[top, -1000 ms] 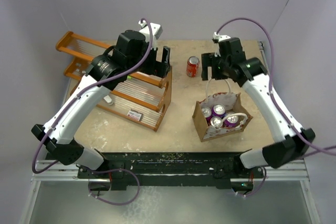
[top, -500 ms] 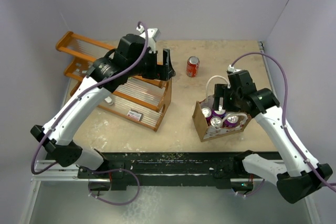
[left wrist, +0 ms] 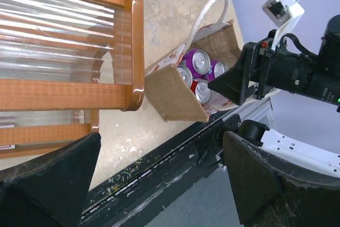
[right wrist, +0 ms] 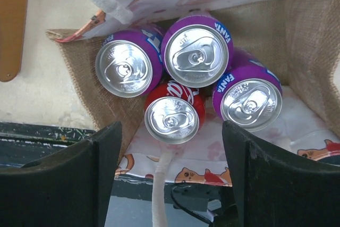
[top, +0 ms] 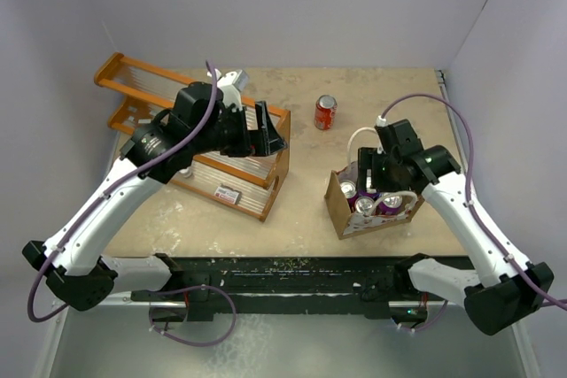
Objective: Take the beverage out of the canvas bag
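The canvas bag [top: 342, 212] stands open at the front right of the table, also in the left wrist view [left wrist: 171, 93] and the right wrist view [right wrist: 308, 41]. It holds three purple Fanta cans [right wrist: 197, 51] and one red Coca-Cola can [right wrist: 174, 115], all upright. My right gripper [top: 376, 172] hovers open just above the bag's mouth; in its wrist view the gripper [right wrist: 170, 182] has its jaws spread wide over the near panel, nothing between them. My left gripper [top: 271, 130] is open and empty above the wooden rack's right end; its wrist view [left wrist: 159, 184] shows nothing between the jaws.
A wooden rack [top: 226, 161] with clear slats fills the left half of the table. A second red can [top: 326, 112] stands alone at the back centre. One white bag handle [top: 359, 137] arches up behind my right gripper. The table's front edge [left wrist: 159, 155] lies close to the bag.
My right gripper has swung from the back, near the lone red can, forward and down over the bag's mouth. My left arm has moved forward over the rack.
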